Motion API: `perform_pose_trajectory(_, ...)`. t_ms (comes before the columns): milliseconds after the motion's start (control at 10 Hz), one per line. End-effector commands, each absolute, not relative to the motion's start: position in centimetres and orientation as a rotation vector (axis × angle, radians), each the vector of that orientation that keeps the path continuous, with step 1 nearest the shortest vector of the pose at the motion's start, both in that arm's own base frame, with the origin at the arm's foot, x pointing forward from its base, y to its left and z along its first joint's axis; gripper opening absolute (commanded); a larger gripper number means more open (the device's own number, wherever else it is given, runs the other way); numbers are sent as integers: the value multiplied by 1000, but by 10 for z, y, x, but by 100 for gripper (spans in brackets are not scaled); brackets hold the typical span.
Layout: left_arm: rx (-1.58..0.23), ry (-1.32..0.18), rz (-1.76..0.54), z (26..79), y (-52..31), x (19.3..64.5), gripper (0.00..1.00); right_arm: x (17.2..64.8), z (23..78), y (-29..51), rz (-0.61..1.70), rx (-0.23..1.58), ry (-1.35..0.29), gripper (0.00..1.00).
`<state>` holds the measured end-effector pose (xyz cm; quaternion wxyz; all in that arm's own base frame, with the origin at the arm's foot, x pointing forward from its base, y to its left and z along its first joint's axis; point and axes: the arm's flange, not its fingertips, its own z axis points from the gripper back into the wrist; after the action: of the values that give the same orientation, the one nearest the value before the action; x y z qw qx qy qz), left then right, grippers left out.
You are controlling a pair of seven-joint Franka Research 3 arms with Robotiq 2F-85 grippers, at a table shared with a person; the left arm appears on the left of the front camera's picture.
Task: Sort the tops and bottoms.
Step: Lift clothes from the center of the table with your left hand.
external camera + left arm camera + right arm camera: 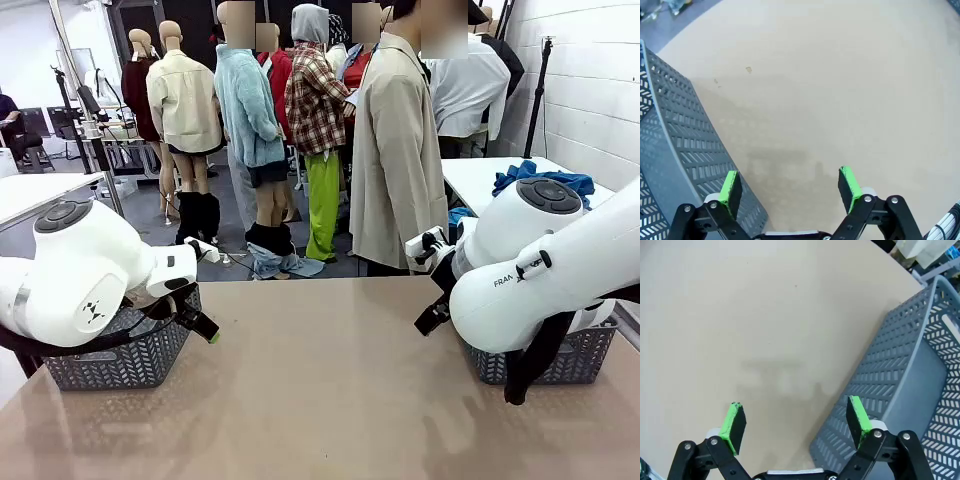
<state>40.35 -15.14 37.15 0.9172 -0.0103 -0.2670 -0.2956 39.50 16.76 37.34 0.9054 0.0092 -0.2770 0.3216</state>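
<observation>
Tan table [330,400], left grey basket [118,364], right grey basket [590,362] on it

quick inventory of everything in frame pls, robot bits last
table: 1, tan, foreground, between the arms
left basket: 1, grey perforated, table's left edge
right basket: 1, grey perforated, table's right edge, partly behind the right arm
side table: 1, white, behind, far right
blue garments: one pile, count unclear, bright blue, on the side table
person: 1, beige coat, standing at the table's far side
left arm: 1, white, from the left
right arm: 1, white, from the right
left gripper: 1, black with green pads, open, over the table beside the left basket
right gripper: 1, black with green pads, open, over the table beside the right basket
</observation>
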Motion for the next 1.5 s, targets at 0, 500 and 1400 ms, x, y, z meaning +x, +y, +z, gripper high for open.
perform_pose_trajectory(0, -21, -549, -608, 372, -151, 404, 100, 395, 373, 168, 664, 19, -572, 100)
perform_pose_trajectory(500, -21, -549, -608, 372, -151, 404, 100, 395, 373, 168, 664, 19, -572, 100)
perform_pose_trajectory(1400, 161, -739, -675, 467, -151, 407, 100, 406, 466, 177, 684, -98, -837, 100)
